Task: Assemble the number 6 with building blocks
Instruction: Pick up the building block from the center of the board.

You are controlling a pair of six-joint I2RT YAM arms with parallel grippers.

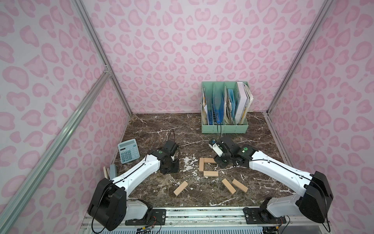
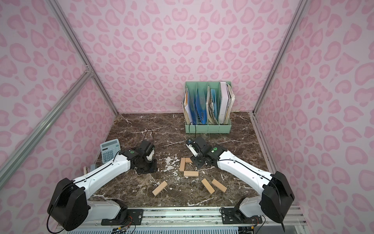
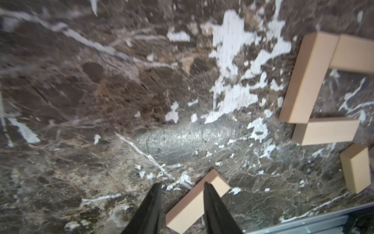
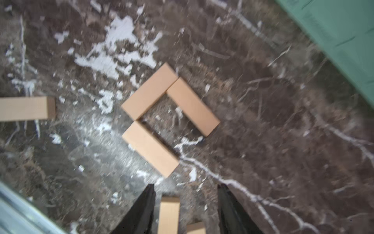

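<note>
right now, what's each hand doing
Left hand: slightly open, holding nothing.
Right hand: open, holding nothing.

1. My left arm (image 1: 139,170) and right arm (image 1: 279,168) wear smooth white shells dotted with small dark screws.
2. Bulky black housings (image 1: 107,204) cap both shoulders.
3. A thin black cable (image 1: 131,170) runs along each white link.
4. A round green mark (image 1: 160,151) sits on each black wrist.
5. My left gripper (image 3: 182,184) and right gripper (image 4: 186,185) have black fingers (image 3: 149,210) that taper to narrow tips.
</note>
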